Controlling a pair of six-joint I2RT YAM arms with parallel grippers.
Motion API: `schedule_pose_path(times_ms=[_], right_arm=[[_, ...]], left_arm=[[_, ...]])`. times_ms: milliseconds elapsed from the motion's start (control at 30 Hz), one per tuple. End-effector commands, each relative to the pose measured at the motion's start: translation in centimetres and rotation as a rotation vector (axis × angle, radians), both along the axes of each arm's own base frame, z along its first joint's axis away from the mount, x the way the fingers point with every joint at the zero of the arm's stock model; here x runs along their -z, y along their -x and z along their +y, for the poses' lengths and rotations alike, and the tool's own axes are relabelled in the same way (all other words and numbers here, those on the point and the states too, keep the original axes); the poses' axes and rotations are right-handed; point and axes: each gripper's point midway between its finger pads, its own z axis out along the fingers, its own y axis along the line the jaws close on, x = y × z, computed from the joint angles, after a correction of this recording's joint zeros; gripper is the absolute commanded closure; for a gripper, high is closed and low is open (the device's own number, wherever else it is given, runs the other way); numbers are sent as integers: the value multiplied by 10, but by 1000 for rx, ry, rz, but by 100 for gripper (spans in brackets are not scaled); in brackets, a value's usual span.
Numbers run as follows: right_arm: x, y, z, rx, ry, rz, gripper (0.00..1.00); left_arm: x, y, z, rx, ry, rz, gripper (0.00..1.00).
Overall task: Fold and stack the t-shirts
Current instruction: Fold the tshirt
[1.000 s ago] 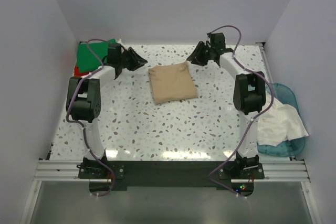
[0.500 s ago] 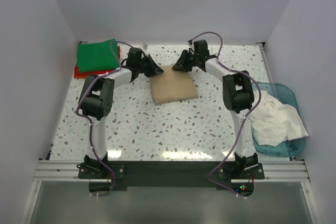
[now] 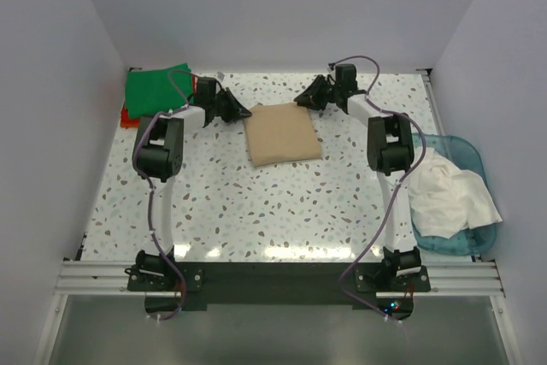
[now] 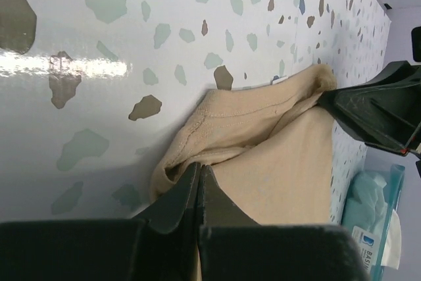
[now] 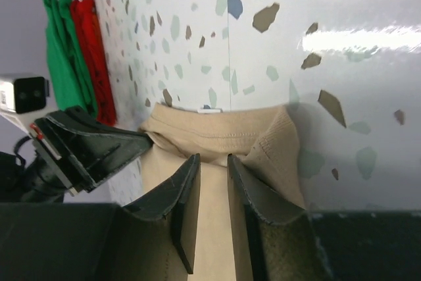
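A folded tan t-shirt (image 3: 282,132) lies flat at the middle of the table. My left gripper (image 3: 246,112) sits at its far left corner, and in the left wrist view its jaws (image 4: 199,168) are shut on a bunched edge of the tan cloth (image 4: 276,162). My right gripper (image 3: 301,102) is at the far right corner by the collar. There its fingers (image 5: 212,157) are slightly apart and opening at the tan cloth (image 5: 217,133). Green t-shirt (image 3: 156,87) rests on a red-orange one (image 3: 128,117) at the far left. A whitish t-shirt (image 3: 453,198) lies crumpled in the tub.
The translucent blue tub (image 3: 466,153) stands off the table's right edge. White walls close in the back and both sides. Both arms reach forward and bend inward, flanking the tan shirt. The speckled tabletop (image 3: 256,211) stretches toward the arm bases.
Both grippers came in from the sides to the tan shirt's far corners and the left one closed on the cloth. The shirt's far edge is now slightly bunched.
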Motion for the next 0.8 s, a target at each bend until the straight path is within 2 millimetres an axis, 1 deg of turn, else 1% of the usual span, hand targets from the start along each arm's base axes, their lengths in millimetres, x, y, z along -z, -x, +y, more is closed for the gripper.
schedule_pose_path(times_ms=[0,33,67,100,133,167,200,233,267,300,333,367,400,433,467,500,533,567,600,633,667,700,733,767], right_arm=[[-18,-13,-5,24,-108,-31,72],[-18,-10,-4,12,-132,-20,72],[-27,-12,-6,19,-156,-36,72],[-28,-11,-8,22,-158,-33,72],[-40,-11,-10,24,-153,-58,71],[-46,-12,-15,31,-152,-71,70],[-48,-10,-17,31,-153,-70,69],[-55,-10,-19,25,-159,-84,69],[-67,-11,-25,32,-164,-101,68],[-68,-9,-27,34,-168,-100,68],[-77,-11,-30,38,-186,-119,67],[-90,-8,-31,29,-202,-137,67],[-89,-4,-32,35,-205,-128,67],[-92,-2,-32,34,-195,-139,67],[-93,-2,-35,52,-179,-147,67],[-99,4,-38,62,-168,-153,67],[-100,7,-40,69,-154,-160,67],[-102,10,-43,85,-142,-166,67],[-105,14,-47,108,-124,-170,66],[-107,17,-48,109,-111,-181,66],[-104,23,-45,103,-115,-169,66],[-115,27,-42,92,-128,-186,66],[-115,33,-33,73,-125,-182,66],[-115,38,-30,64,-119,-181,66]], left_arm=[[-3,-4,-1,33,1,-20,100],[-6,-5,-1,37,7,-26,100],[-15,-6,-2,45,23,-50,99],[-20,-6,-3,51,28,-63,94],[-29,-8,-2,51,32,-86,92],[-41,-9,-2,61,41,-111,89],[-49,-10,-1,63,41,-129,81],[-56,-11,3,61,40,-147,77],[-71,-10,4,63,44,-173,73],[-79,-10,7,62,46,-188,67],[-88,-9,11,56,44,-205,64],[-106,-8,12,50,42,-237,62],[-108,-4,14,42,35,-237,60],[-114,-1,13,45,31,-246,59],[-126,3,11,48,32,-264,59],[-123,11,8,53,31,-249,59],[-123,18,-1,73,30,-250,59],[-124,27,-4,82,26,-247,59],[-123,34,-8,92,22,-240,62],[-124,43,-20,111,33,-241,62],[-121,58,-25,124,40,-226,62],[-123,64,-32,133,50,-241,63],[-122,77,-46,157,68,-231,63],[-116,92,-51,172,76,-212,64]])
